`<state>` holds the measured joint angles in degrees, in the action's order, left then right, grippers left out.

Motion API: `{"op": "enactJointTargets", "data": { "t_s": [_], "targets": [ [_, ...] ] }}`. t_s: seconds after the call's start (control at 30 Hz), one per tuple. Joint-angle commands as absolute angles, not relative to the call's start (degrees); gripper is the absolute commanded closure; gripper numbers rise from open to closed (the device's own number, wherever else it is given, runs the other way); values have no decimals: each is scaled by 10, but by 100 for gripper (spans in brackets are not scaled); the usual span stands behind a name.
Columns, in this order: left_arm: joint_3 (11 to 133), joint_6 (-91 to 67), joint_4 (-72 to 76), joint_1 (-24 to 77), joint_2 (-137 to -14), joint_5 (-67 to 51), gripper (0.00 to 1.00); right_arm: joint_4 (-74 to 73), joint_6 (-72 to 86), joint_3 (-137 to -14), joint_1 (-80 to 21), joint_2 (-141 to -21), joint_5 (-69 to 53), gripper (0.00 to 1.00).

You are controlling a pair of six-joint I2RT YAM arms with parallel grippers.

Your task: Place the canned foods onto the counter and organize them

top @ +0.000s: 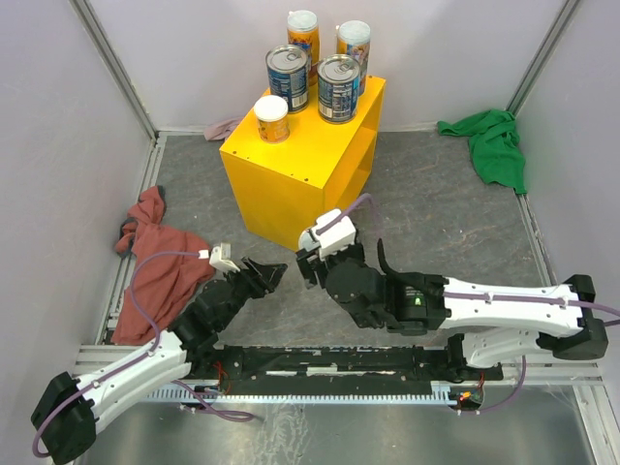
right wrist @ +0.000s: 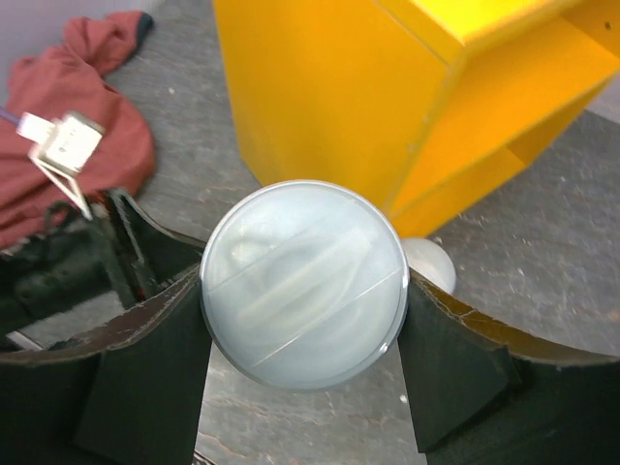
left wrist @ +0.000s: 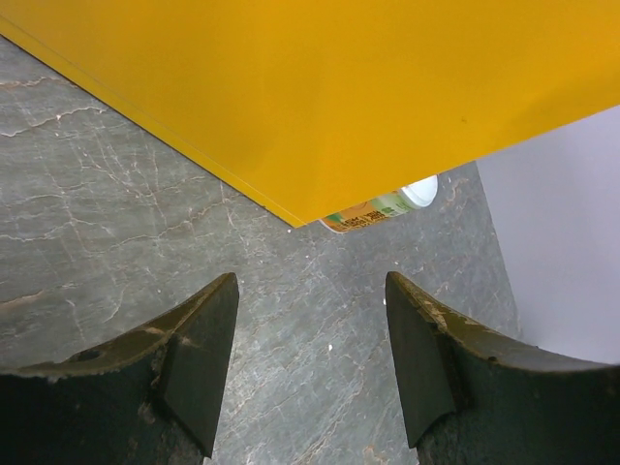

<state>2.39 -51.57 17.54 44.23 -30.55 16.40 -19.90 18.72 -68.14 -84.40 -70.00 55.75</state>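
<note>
The right claw (right wrist: 305,298) is clamped on a short white-lidded can (right wrist: 302,276), one finger pressed to each side. The lid faces straight back at the wrist camera, so the can's long axis runs along the claw's line of sight, not across the fingers. The yellow worktop (top: 310,145) lies directly ahead of this claw. From overhead the claw sits just in front of the box's near corner, and the flat top where the can belongs is further away; how far the claw is below that top I cannot tell. On the top stand two tall orange cans (top: 303,34) at the back, two wide blue cans (top: 288,77) in front of them and one short can (top: 271,118) at the near left. The bare patch toward the near right looks like the likely landing place. The coming move, as I judge it, is a carry forward over the near edge, levelling the can so it lands on its base. The right arm is already loaded and nearest, so it is the one to do it. The left claw (left wrist: 310,291) faces the worktop's side wall, its jaws moderately apart with nothing between them. A seventh can (left wrist: 373,210) sits on the grey surface (left wrist: 116,213) just past the box's corner, touched by neither claw — whether it stands or lies I cannot tell.
</note>
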Motion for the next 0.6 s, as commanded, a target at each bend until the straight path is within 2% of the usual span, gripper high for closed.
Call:
{"op": "enactJointTargets", "data": {
  "t_s": [0.0, 0.57],
  "targets": [
    [34, -534, 176, 445, -299, 164, 31, -134, 135, -779, -850, -725, 536, 93],
    [47, -528, 167, 444, -299, 162, 31, -127, 27, -982, -816, -838, 506, 94]
  ]
}}
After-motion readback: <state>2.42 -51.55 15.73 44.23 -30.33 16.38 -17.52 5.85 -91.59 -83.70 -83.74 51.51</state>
